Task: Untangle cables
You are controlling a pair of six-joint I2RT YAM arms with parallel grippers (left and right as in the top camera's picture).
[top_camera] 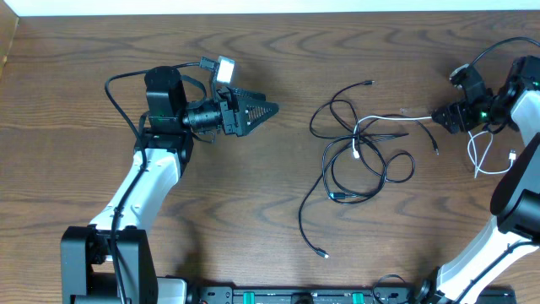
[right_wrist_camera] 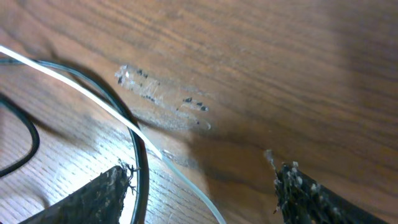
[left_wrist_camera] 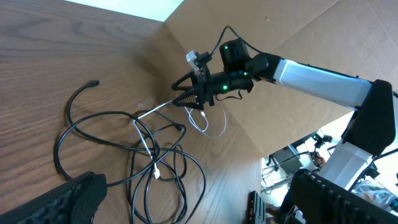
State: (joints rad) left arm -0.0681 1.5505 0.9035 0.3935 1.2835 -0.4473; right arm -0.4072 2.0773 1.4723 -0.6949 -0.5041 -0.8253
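The wooden desk (top_camera: 253, 211) carried both arms. The left claw (top_camera: 268, 108), its fingers wide apart and empty, pointed at the cables (top_camera: 355, 138), which lay tangled mid-desk, well apart from it. The right claw (top_camera: 437, 116) also stood apart at the tangle's right edge, with the white cable (right_wrist_camera: 93, 99) running loose between its fingers.

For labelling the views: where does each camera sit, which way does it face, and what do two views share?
Overhead: above the table, facing down on the cables; shows both arms, left end effector and right end effector.
Left wrist: on the left arm, facing across the cables toward the right arm; own fingers at the bottom.
Right wrist: low over the table, facing down on the white cable; own fingertips below.
Shared: overhead and left wrist both show the cables and right end effector.
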